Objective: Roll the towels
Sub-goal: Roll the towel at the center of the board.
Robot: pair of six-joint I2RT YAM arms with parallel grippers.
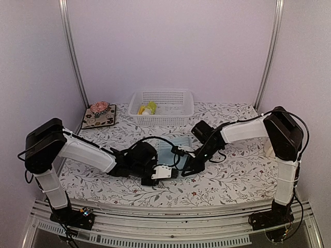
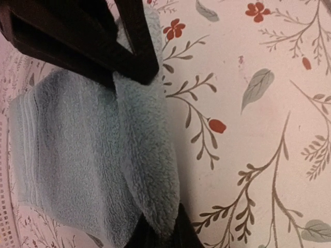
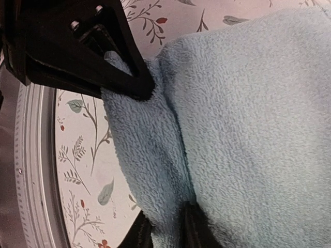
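A pale light blue towel [image 1: 167, 153] [image 2: 62, 155] [image 3: 258, 129] lies folded on the floral tablecloth at the centre, between the two arms. Its near edge is raised into a fold. My left gripper [image 1: 166, 173] [image 2: 163, 230] is shut on one end of that fold. My right gripper [image 1: 189, 167] [image 3: 168, 225] faces it and is opening with the other end of the fold between its fingertips. Each wrist view shows the other gripper's dark fingers on the fold at the top. A yellow-green towel [image 1: 150, 107] lies in the white basket [image 1: 163, 118] at the back.
A dark floral mat [image 1: 98, 119] with a pinkish round object [image 1: 99, 107] on it sits at the back left. The metal rail [image 3: 31, 170] of the table's front edge runs just beside the grippers. Upright frame posts stand at the back corners.
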